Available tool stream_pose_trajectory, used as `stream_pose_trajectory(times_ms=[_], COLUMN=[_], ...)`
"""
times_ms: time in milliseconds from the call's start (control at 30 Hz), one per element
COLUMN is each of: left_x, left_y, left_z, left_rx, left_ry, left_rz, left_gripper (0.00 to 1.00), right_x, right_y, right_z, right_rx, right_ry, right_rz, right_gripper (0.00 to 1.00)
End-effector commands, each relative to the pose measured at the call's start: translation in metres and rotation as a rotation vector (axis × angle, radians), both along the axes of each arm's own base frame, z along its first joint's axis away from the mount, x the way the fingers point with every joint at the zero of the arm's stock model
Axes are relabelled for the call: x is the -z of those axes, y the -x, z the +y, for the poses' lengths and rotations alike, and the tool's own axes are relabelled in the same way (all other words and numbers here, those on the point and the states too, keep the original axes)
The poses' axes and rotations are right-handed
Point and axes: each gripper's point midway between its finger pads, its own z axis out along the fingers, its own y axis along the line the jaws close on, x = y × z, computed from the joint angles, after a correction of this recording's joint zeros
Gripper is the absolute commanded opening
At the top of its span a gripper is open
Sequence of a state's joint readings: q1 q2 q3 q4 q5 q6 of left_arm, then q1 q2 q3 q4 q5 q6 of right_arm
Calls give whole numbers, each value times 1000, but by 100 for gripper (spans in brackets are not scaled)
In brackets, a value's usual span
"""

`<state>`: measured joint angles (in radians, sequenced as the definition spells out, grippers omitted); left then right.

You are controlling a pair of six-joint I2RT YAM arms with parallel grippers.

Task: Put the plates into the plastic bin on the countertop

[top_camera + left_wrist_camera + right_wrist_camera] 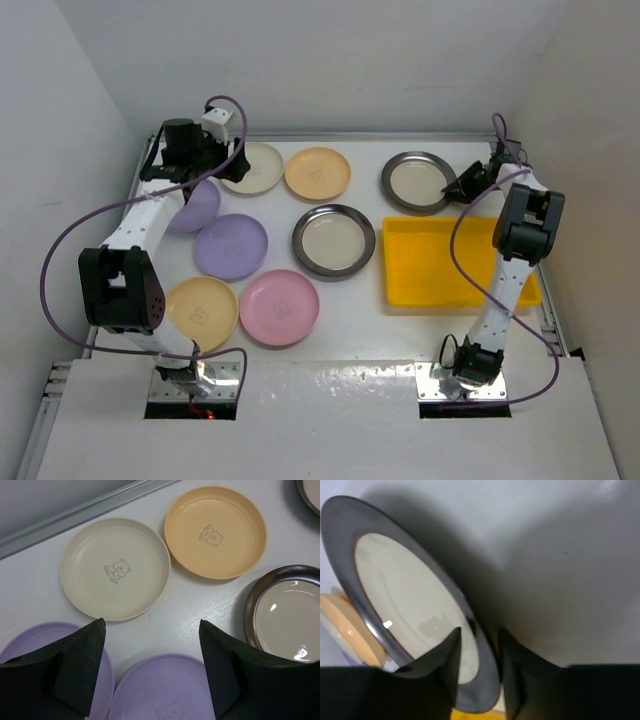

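Currently: yellow bin (pixel 455 262) on bench (pixel 345 325), just near-side of right jaws, which are clenched on steel plate (pixel 410 605) rim. Left jaws released, over 2 lilac plates (pixel 165 687); cream plate (pixel 115 569) just beyond.

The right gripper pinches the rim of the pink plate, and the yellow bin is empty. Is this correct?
Not quite. The right gripper pinches the rim of a dark-rimmed steel plate, as the right wrist view shows. The yellow bin is indeed empty.
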<state>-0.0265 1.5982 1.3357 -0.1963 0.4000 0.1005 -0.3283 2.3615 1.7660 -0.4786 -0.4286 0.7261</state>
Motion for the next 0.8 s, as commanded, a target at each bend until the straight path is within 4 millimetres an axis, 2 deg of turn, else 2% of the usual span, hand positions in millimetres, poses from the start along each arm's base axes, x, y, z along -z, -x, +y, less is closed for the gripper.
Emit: stream_pose_trajectory(times_ms=[0,33,67,100,167,200,267,333,367,400,433,467,500,533,567,600,633,667,700,733,767], left_x=[-29,-29,-29,-33,-34,-38,-39,-44,-50,-50,-53,-60,-58,-60,-60,-62,-64,-62,-64,-61,-63], left_y=[-6,-6,-6,-4,-2,0,3,5,8,7,12,15,18,26,29,31,38,42,43,45,48], left_z=[-6,-6,-6,-6,-6,-6,-6,-8,-9,-9,-10,-12,-12,-16,-17,-17,-21,-22,-22,-24,-25], left_rx=[15,15,15,15,15,15,15,24,32,36,45,58,58,84,93,93,117,126,126,136,142], left_ry=[24,24,24,24,24,24,24,28,32,24,29,34,34,36,39,39,48,52,52,55,67], left_rz=[-64,-64,-64,-74,-74,-84,-86,-96,-108,-112,-118,-133,-131,-139,-139,-151,-161,-158,-172,-175,-180], left_gripper=[77,77,77,77,77,77,77,76,76,76,76,76,76,76,76,76,76,76,76,76,76], right_x=[1,-3,-8,-11,-41,-63,-124,-161,-219,-218,-229,-287,-259,-264,-287,-269,-284,-259,-278,-242,-231], right_y=[-23,-29,-33,-36,-46,-51,-61,-63,-55,-49,-41,-22,-5,5,33,49,66,85,111,131,148], right_z=[18,18,17,16,11,10,14,16,23,28,31,38,40,41,44,42,38,38,33,34,35], right_rx=[-25,-26,-25,-6,8,14,9,20,14,15,18,16,31,34,36,52,63,82,113,127,142], right_ry=[-59,-65,-60,-55,-33,-24,3,12,26,20,17,37,22,26,51,47,72,67,83,67,64], right_rz=[-71,-100,-115,-119,-190,-236,-366,-441,-545,-551,-567,-680,-612,-618,-653,-596,-619,-536,-554,-467,-415], right_gripper=[31,23,0,0,0,0,0,0,0,0,0,0,0,0,0,0,0,0,0,0,0])
